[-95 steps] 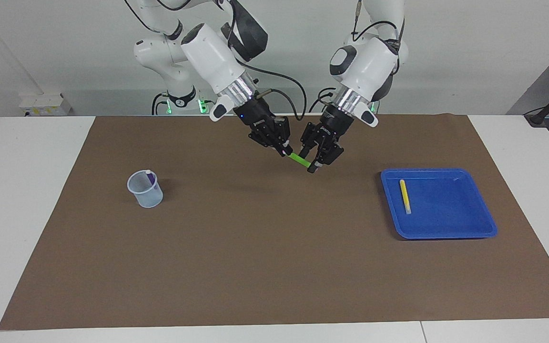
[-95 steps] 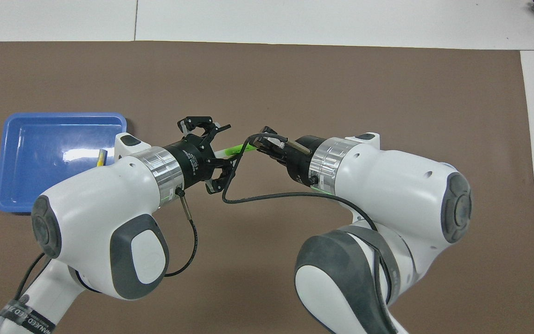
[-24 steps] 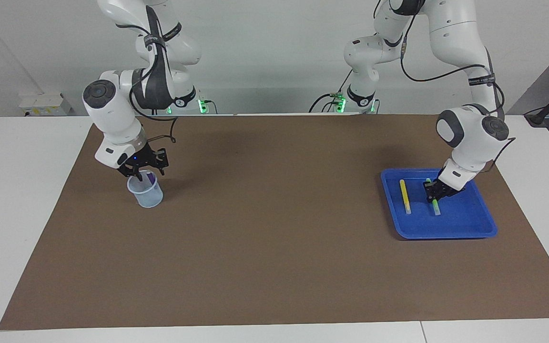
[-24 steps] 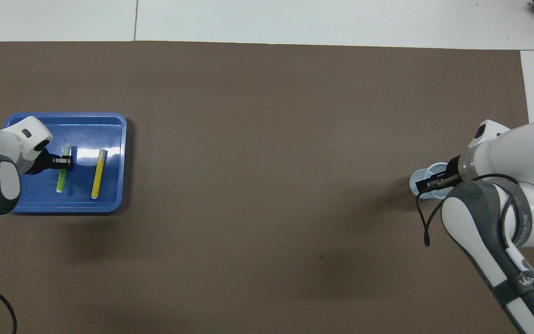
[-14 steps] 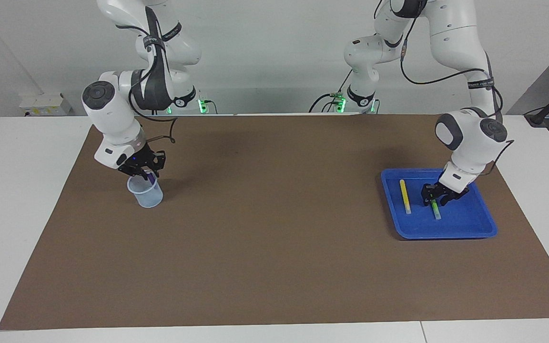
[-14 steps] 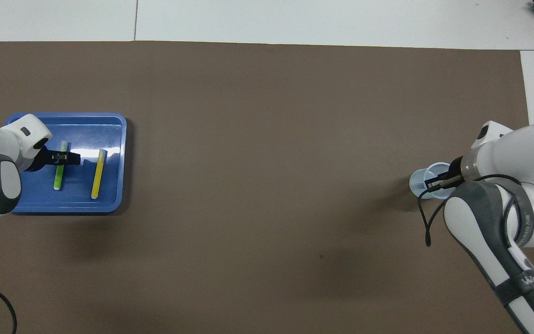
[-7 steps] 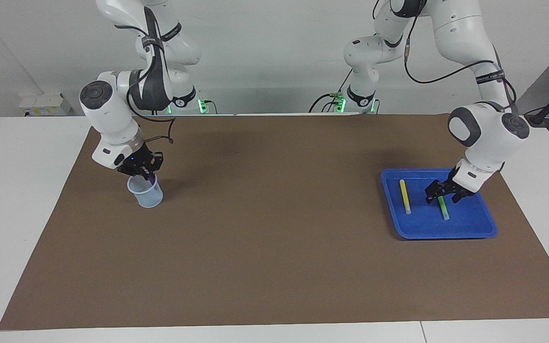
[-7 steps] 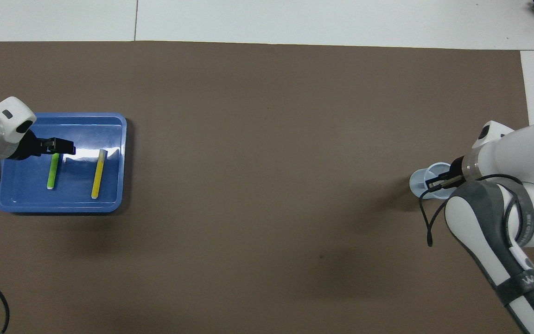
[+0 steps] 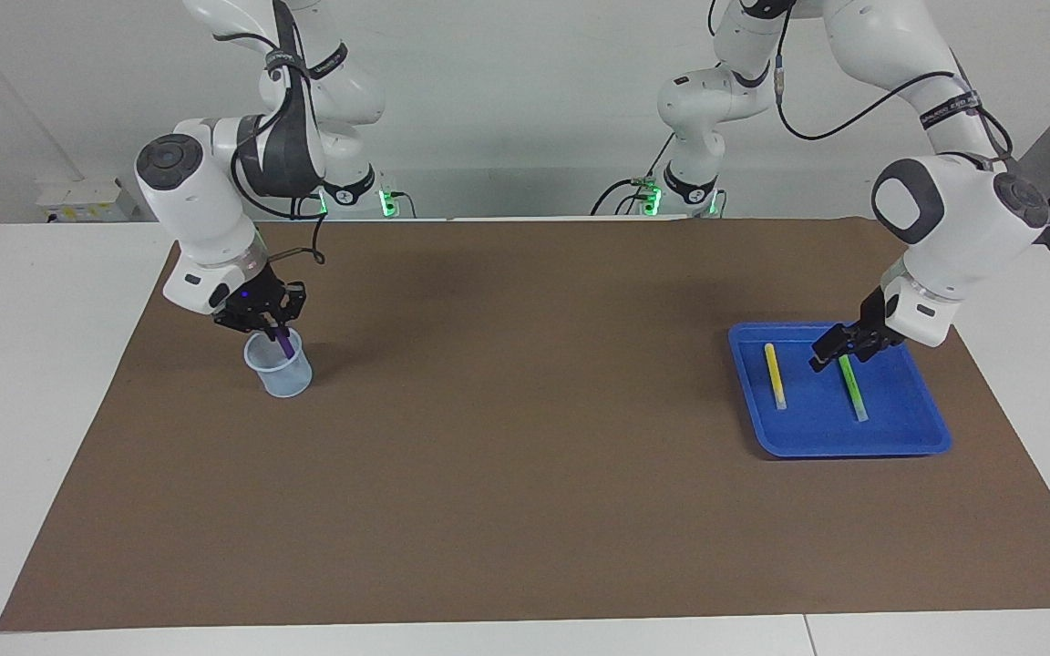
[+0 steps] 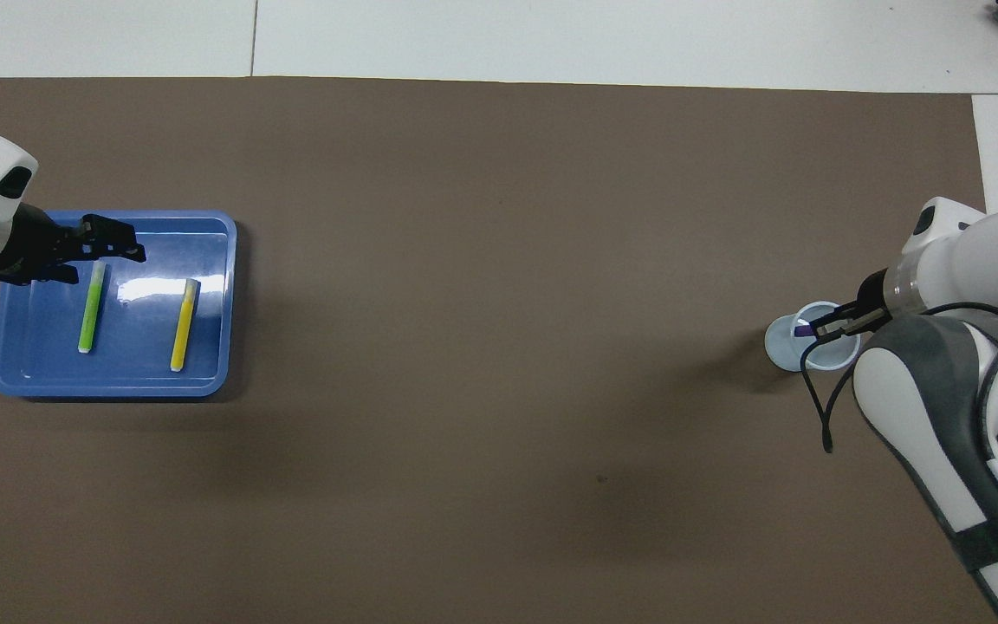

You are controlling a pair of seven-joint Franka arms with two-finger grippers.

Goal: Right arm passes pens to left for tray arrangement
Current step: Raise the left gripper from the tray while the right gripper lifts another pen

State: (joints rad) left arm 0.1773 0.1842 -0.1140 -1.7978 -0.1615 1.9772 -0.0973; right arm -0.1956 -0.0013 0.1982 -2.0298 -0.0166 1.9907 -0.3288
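On the brown mat (image 9: 525,437), the blue tray (image 9: 908,435) sits at my left arm's end with the yellow pen (image 9: 774,374) and the green pen (image 9: 851,387) lying side by side in it, well apart, the yellow one toward the table's middle. My left gripper (image 9: 838,351) hangs empty over the tray with its fingers spread, above the green pen's end farther from me and clear of it. At my right arm's end, my right gripper (image 9: 272,326) is closed on the purple pen (image 9: 285,343), whose lower part stands inside the translucent cup (image 9: 281,369).
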